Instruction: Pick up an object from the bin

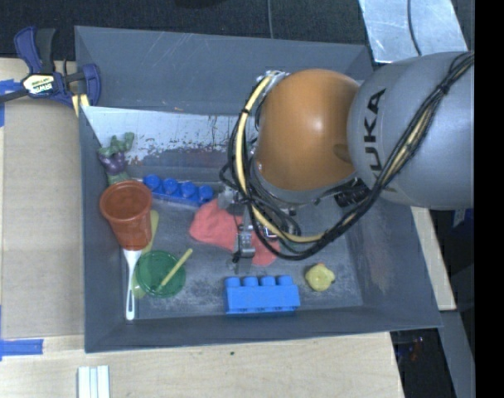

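Nearest, along the front wall of the bin (235,326): a blue studded brick (263,294), lying flat, with a small yellow lump (320,277) just to its right. To the left, a green round dish (159,274) with a yellow stick (177,266) across it and a white spoon (130,284) beside it.

Mid-bin: the claw (242,251), low over the near right edge of a pink crumpled thing (210,222). Open or closed, cannot tell. Looks soft and light, perhaps cloth or foam. Likely gives under a pinch, so best taken at a raised fold rather than a thin edge.

Farther left, an orange cup (128,212), apparently empty. Beyond, a row of blue blocks (179,191). In the far left corner, a purple and green toy (115,154).
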Controlling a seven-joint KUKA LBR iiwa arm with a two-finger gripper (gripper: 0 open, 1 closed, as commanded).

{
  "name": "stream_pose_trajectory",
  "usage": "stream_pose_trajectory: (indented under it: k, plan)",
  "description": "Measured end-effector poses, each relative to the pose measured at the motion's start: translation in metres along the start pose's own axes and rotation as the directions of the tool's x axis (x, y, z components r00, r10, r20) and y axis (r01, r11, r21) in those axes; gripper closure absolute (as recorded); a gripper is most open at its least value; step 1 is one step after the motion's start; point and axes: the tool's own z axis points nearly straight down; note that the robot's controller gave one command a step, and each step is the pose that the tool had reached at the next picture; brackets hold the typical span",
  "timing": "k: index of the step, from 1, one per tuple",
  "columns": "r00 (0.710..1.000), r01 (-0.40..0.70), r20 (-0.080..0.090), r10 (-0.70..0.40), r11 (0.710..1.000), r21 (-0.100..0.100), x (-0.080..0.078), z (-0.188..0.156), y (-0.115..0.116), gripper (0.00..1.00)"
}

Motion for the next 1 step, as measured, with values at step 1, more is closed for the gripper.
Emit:
stream_pose_trajectory:
  k: [1]
  plan:
    - [1.000,-0.005,0.008,0.005,1.000,-0.001,-0.0021,-0.0036,-0.0009,0.00]
